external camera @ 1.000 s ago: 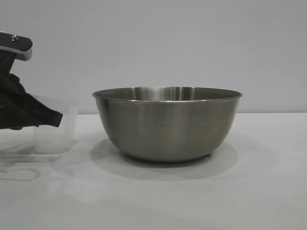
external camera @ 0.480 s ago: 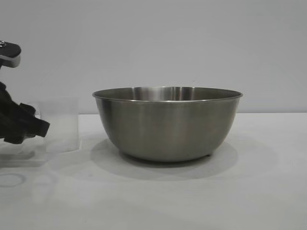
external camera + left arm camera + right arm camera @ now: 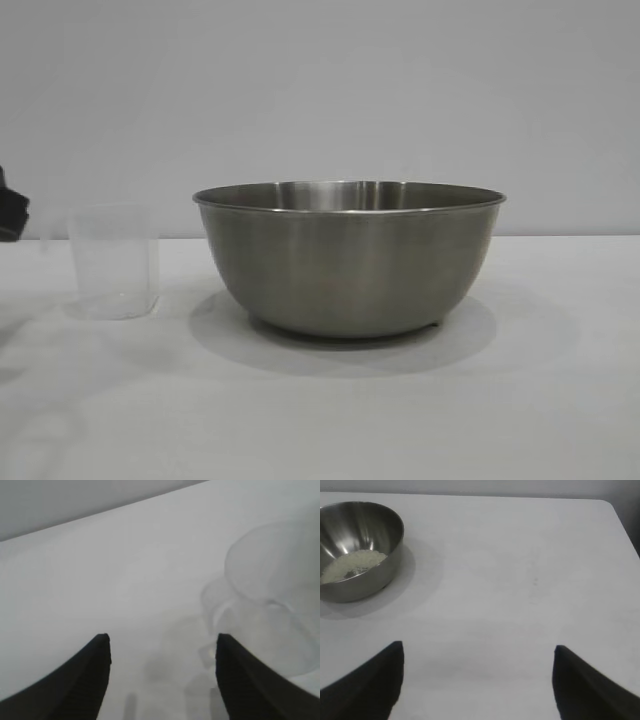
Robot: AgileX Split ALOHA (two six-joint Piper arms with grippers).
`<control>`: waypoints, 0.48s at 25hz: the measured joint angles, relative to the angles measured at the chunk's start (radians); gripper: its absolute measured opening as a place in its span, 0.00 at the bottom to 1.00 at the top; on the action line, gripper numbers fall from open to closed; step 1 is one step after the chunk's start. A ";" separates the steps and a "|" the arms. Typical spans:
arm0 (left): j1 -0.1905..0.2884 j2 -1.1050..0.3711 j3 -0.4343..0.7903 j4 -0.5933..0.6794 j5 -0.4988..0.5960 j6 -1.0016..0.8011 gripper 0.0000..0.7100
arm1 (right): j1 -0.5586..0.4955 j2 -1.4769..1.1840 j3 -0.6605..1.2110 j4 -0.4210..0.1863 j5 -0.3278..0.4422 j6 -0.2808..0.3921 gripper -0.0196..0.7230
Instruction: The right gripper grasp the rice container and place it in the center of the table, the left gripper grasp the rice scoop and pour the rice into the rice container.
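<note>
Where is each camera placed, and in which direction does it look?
Exterior view: level with the table, facing the rice container and rice scoop; a sliver of the left arm at the left edge.
Left wrist view: on the left arm, looking past the open left end effector at the scoop.
Right wrist view: on the right arm, over the open right end effector, showing the container holding rice.
Exterior and right wrist views share the container.

A plain pale grey wall (image 3: pixel 320 90) stood behind the white desk (image 3: pixel 540 400), under soft, even light.
</note>
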 joint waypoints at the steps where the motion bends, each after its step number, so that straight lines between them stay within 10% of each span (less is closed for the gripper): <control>1: 0.000 -0.014 0.011 0.005 0.000 0.000 0.56 | 0.000 0.000 0.000 0.000 0.000 0.000 0.80; 12: 0.000 -0.287 0.045 0.127 0.223 -0.073 0.56 | 0.000 0.000 0.000 0.000 0.000 0.000 0.80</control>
